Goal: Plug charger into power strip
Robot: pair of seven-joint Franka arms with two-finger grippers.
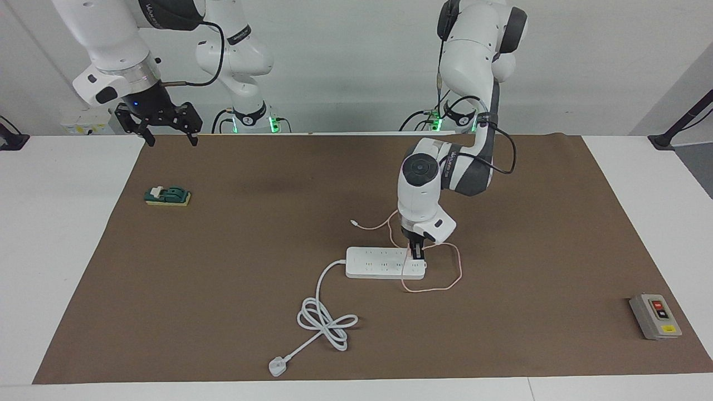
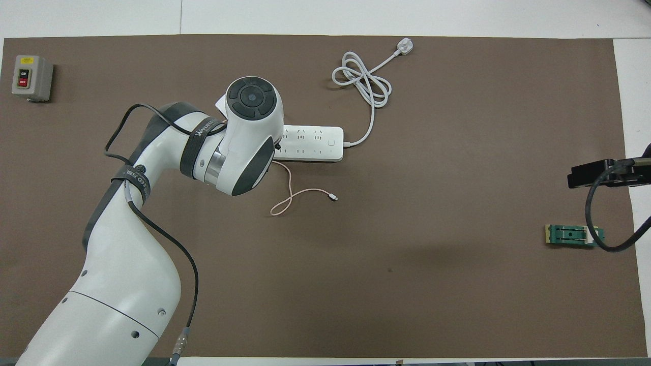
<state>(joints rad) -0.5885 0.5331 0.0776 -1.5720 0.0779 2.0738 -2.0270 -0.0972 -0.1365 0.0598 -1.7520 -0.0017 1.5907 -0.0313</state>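
Observation:
The white power strip (image 1: 379, 263) lies mid-mat, its outlets facing up (image 2: 313, 143). My left gripper (image 1: 417, 256) points straight down onto the strip's end toward the left arm's side. It is shut on the pale pink charger, which the fingers almost wholly hide. The charger's thin pink cable (image 1: 440, 288) loops on the mat beside that end, and its free tip (image 2: 333, 197) lies nearer the robots. In the overhead view the left wrist covers the gripper. My right gripper (image 1: 165, 133) hangs open, waiting over the mat's edge at the right arm's end.
The strip's thick white cord (image 1: 326, 320) coils farther from the robots and ends in a plug (image 1: 276, 366). A grey switch box (image 1: 655, 316) sits at the left arm's end. A green block (image 1: 167, 196) lies below the right gripper.

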